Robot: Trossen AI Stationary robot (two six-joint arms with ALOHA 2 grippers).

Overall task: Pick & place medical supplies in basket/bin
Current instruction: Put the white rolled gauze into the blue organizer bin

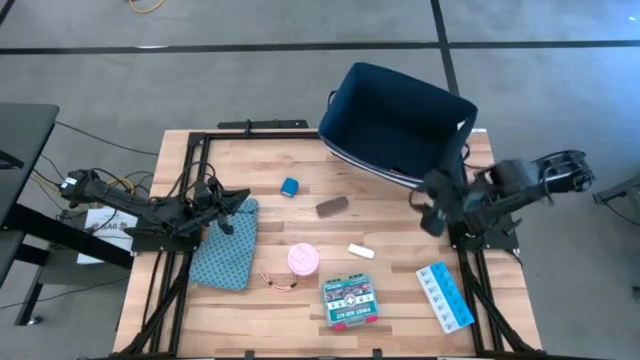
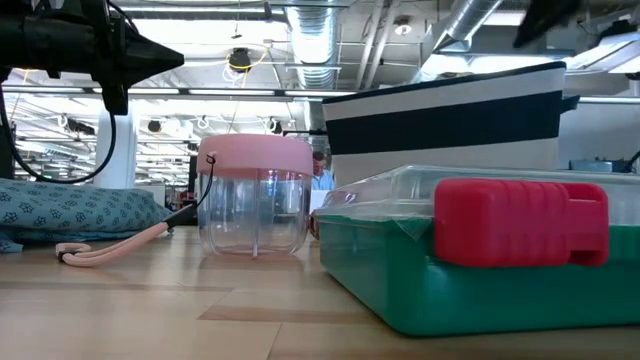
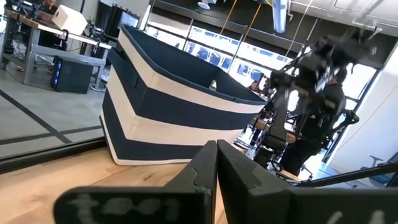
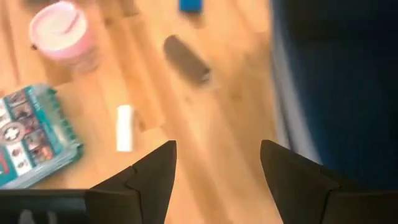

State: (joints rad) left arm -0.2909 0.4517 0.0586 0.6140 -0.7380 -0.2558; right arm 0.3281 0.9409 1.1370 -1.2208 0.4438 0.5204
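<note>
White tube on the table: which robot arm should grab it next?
Probably the right. The right gripper hangs open near the white tube and the bin. The left gripper is shut, over the cloth pouch.

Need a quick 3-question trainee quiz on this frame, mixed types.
1. True or false: the bin already holds the pill organizer.
2. Which item lies nearest the pink-lidded jar? A) blue roll B) white tube C) brown bar
3. Fill in: the right gripper is ____, the left gripper is shut.

Key: 1 false; 2 B; 3 open.
</note>
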